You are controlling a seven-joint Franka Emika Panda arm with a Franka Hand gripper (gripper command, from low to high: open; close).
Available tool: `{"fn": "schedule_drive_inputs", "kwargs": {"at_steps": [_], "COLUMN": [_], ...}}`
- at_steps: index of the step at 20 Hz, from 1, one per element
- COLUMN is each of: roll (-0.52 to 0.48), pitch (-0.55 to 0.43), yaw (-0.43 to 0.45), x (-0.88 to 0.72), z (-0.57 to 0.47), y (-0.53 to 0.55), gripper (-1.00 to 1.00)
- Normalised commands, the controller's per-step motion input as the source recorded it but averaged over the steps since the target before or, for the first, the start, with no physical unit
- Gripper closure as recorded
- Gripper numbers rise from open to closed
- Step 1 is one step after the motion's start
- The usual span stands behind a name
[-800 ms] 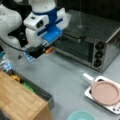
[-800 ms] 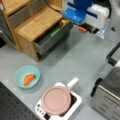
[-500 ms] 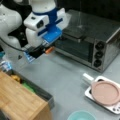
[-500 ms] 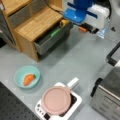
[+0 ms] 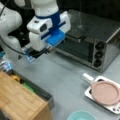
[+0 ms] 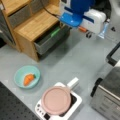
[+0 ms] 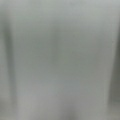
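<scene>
Hand point(image 5: 30, 56) at 9 o'clock, just off oven point(image 5: 87, 47); spread or pressed together: cannot tell | no legible writing | one oven, pan point(image 6: 56, 100), carrot point(image 6: 28, 79), bowl point(image 6: 27, 76), open drawer point(image 6: 51, 37) on surface point(image 5: 65, 77)

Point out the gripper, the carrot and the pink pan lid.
gripper point(image 5: 30, 56): a front view, between its fingertips.
carrot point(image 6: 28, 79): a front view, middle of its orange body, in the bowl.
pink pan lid point(image 6: 56, 100): a front view, centre of the lid.
</scene>
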Motion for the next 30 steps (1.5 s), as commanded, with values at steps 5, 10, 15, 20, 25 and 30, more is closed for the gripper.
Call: {"fn": "schedule_drive_inputs", "kwargs": {"at_steps": [5,10,15,20,25,30], "roll": [0.073,0.072,0.112,0.132,0.149,0.092], "pitch": [0.158,0.205,0.188,0.194,0.228,0.215], "yaw": [0.041,0.043,0.059,0.070,0.093,0.071], "x": [0.61,0.53,0.39,0.37,0.41,0.62], "z": [0.17,0.17,0.15,0.14,0.10,0.02], "y": [-0.08,-0.08,-0.14,-0.21,-0.27,-0.43], "gripper": [-1.00,-1.00,-1.00,-1.00,-1.00,-1.00]}}
